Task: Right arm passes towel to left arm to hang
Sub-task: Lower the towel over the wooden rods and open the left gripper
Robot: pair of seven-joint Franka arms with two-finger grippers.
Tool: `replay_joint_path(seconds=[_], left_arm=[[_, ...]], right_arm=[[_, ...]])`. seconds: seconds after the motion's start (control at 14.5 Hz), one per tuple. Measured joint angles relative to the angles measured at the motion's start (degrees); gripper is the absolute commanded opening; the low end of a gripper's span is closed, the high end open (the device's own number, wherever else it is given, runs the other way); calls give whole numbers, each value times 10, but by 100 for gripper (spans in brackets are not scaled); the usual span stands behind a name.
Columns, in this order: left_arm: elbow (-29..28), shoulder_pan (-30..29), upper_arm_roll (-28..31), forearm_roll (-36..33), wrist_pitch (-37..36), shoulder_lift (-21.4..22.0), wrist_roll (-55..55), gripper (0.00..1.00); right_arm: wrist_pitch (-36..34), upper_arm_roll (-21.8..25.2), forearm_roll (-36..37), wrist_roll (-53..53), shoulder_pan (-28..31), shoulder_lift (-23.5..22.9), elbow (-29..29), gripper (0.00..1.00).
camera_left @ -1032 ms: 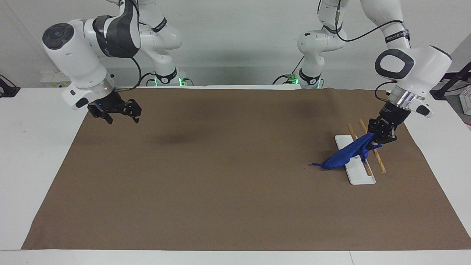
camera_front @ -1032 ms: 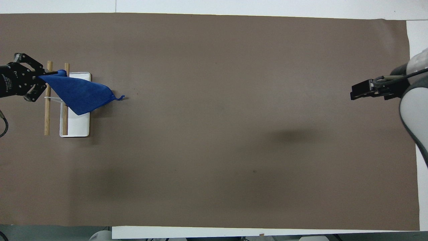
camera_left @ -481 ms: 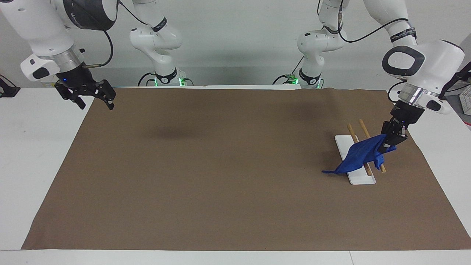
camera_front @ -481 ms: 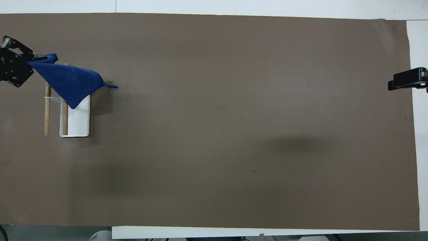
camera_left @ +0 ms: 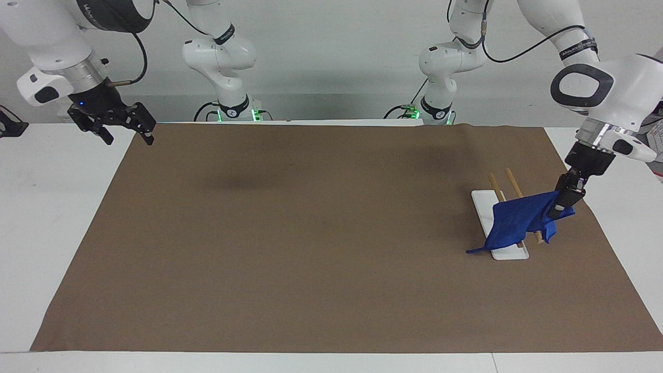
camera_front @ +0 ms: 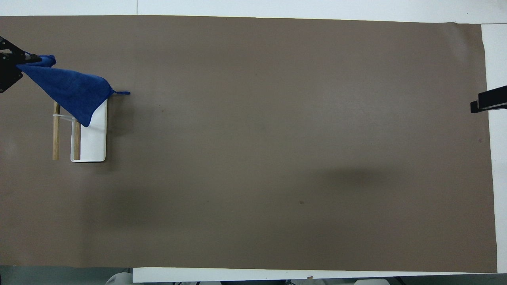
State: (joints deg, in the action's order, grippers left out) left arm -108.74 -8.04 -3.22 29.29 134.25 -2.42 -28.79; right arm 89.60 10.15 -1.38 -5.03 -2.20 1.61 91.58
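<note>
Holding the towel (camera_left: 520, 221) by one corner, my left gripper (camera_left: 560, 206) is clenched on the cloth and hangs just past the outer wooden rail (camera_left: 538, 237) of the little rack, toward my own end of the desk (camera_left: 52, 217). From my grip the blue cloth slopes down across both rails, and its low corner with the loop string (camera_left: 472, 251) trails off over the white base (camera_left: 510, 254) and the brown mat (camera_left: 311, 238) on the side away from me. I judge the handover done and the hanging step in hand: the towel is draped over the rack but I have not let go. The next move, I think, calls for lowering my corner so the cloth sits evenly on the rails, then opening and lifting clear without dragging it off. My right gripper (camera_left: 124, 126) waits with its fingers spread and nothing in them, up over the mat's corner at the right arm's end, well apart from the towel. Compared with a second ago, my left gripper has drawn outward past the rail, pulling the towel with it so its trailing corner has slid closer to the base, and the right gripper has pulled up and away from the middle.
</note>
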Motion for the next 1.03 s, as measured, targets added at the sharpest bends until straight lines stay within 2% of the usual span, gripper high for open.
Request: replay_joint_path(seconds=[0.21,0.62,1.03], left_arm=[[18,-19,0,-19,-14,-11,6,0],[19,-45,0,-20,-20,-16,34,0],[14,-95,2,-22,-130,-7,162,2]], right_arm=[[0,1,0,0,-1,0,0,99],[0,1,0,0,-1,0,0,99],[-2,2,0,0,-2,2,-2,99]])
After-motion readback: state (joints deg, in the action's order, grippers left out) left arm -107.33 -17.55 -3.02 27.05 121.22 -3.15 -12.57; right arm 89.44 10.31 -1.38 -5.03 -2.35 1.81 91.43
